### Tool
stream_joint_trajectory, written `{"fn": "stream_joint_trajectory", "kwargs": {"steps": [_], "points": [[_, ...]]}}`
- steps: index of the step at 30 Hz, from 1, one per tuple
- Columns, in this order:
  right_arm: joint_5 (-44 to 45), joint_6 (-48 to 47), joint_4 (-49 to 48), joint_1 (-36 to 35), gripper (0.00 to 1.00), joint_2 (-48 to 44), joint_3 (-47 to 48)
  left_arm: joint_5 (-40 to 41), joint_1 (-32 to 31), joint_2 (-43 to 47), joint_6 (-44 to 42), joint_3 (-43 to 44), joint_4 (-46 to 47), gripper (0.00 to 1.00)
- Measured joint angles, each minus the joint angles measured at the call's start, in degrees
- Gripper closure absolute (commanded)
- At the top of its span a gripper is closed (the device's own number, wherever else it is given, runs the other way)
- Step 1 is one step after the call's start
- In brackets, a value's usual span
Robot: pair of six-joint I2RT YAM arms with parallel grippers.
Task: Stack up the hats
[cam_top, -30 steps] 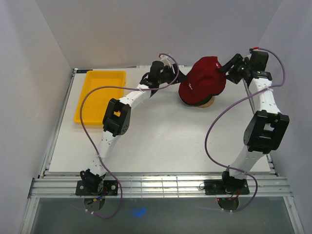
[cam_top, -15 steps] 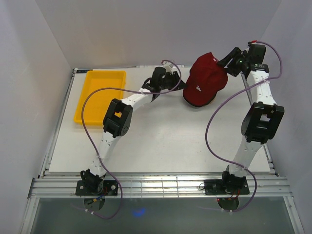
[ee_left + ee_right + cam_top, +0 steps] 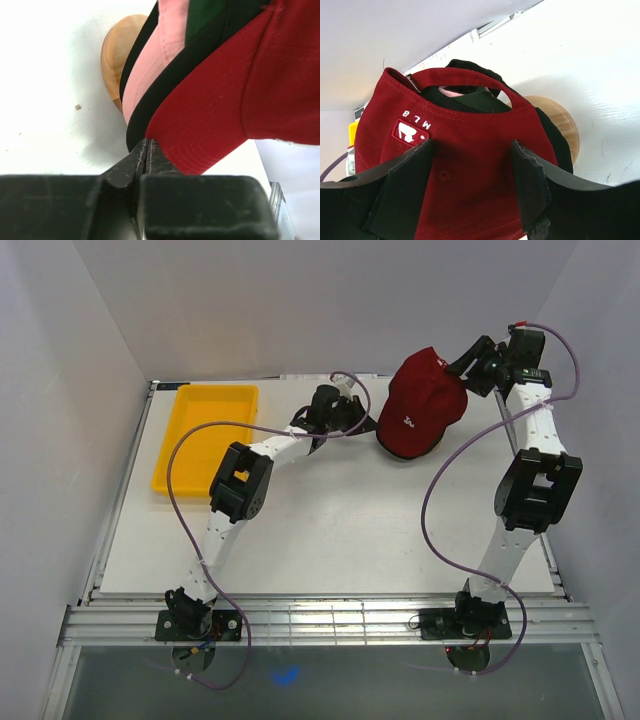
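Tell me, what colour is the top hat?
The top hat is dark red; top external view.

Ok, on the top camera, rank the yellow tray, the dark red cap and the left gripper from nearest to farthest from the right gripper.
Measured from the right gripper:
1. the dark red cap, directly beside it on its left.
2. the left gripper, on the cap's opposite side, at the brim.
3. the yellow tray, farthest left in the view.

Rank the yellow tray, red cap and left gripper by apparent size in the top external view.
Largest: yellow tray.
Next: red cap, slightly smaller, though raised nearer the camera.
Smallest: left gripper.
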State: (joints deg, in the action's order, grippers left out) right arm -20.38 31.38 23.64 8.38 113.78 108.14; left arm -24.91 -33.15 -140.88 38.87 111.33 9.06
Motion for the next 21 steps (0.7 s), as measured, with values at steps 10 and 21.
{"fn": "stream_joint_trajectory", "kwargs": {"steps": [10,21], "points": [[2.27,-1.36,2.93,-0.17,0.3,0.87,3.1,-0.35,-0.09,0.2,0.17,-2.84,-0.09,1.0],[3.78,-1.73,-7.69,-1.05,0.28,-3.91,-3.98,-0.66,-0.2,1.53,0.15,-5.05,-0.24,1.0]]}}
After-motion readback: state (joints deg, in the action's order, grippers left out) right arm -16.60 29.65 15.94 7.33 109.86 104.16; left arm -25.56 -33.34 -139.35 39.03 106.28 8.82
